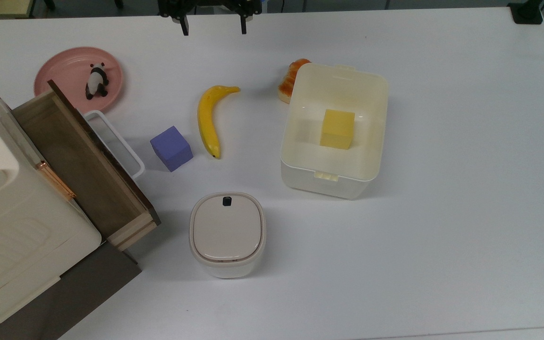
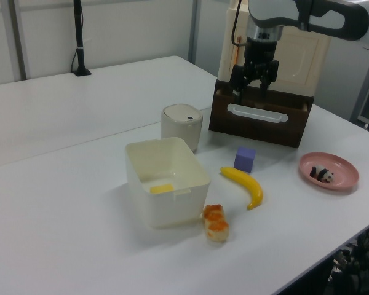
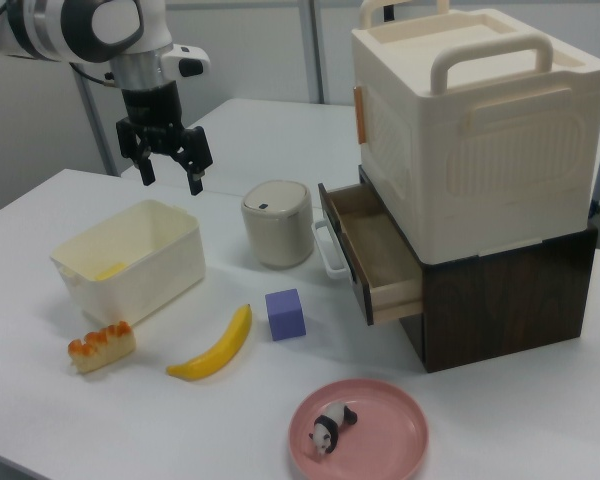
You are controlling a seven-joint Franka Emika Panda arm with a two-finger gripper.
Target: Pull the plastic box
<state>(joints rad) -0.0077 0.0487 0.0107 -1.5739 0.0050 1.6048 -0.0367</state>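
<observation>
The large lidless cream-white translucent rectangular plastic box (image 1: 333,130) is seen upright on the white table (image 1: 465,189), at the top view's right of centre, w/ a yellow cube (image 1: 337,129) resting inside on its floor. A small orange-topped bread piece (image 1: 292,80) lies against the box's far corner in the top view. The black two-finger gripper (image 1: 214,22) is held in the air at the top view's upper edge, well apart from the box and to the top view's left of it; its fingers (image 3: 193,179) are spread apart, w/ nothing between them. In the right view the gripper (image 3: 169,172) hangs above and beyond the box (image 3: 130,260). A yellow banana (image 1: 208,118) and a purple cube (image 1: 172,148) are seen between the box and an open wooden drawer (image 1: 83,163). A rounded cream bin w/ beige lid and black button (image 1: 227,233) stands near the box. A pink plate (image 1: 64,71) carries a panda figurine (image 1: 96,81).
</observation>
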